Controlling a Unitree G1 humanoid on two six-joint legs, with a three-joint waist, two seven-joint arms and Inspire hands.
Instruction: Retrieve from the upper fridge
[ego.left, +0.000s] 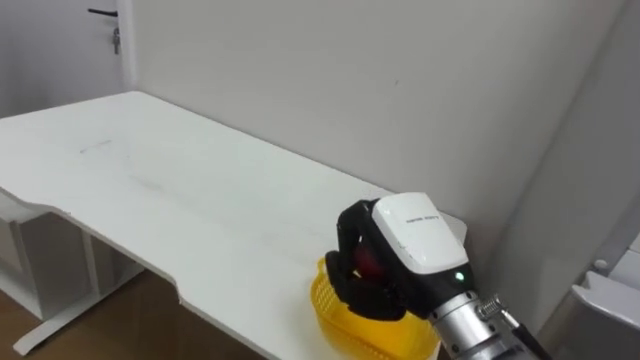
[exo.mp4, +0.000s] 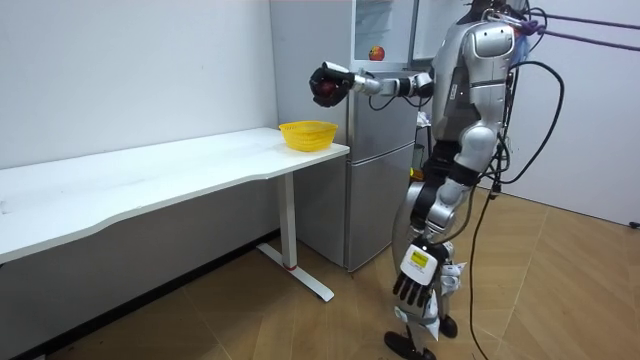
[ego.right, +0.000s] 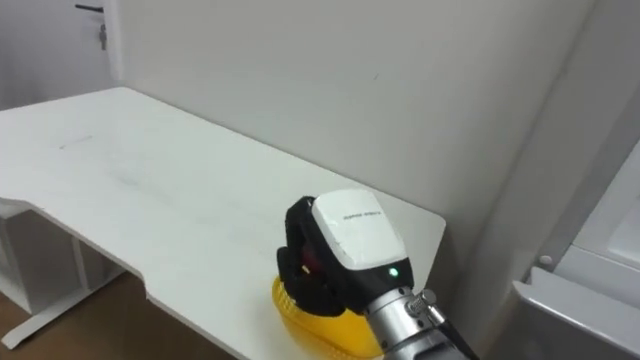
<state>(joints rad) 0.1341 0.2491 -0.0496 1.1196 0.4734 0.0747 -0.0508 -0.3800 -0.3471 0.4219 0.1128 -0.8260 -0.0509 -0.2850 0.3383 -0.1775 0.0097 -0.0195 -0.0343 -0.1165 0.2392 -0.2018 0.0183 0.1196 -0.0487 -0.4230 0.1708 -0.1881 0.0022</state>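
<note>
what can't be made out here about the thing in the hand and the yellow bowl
- Red thing in the right hand: in the eye views, curled fingers and the hand's back cover most of it, so its kind can't be told.
- Yellow bowl: in the eye views, the hand hides its inside and the bottom edge cuts it off.
- Round orange thing in the fridge: in the room view, too small to name.
</note>
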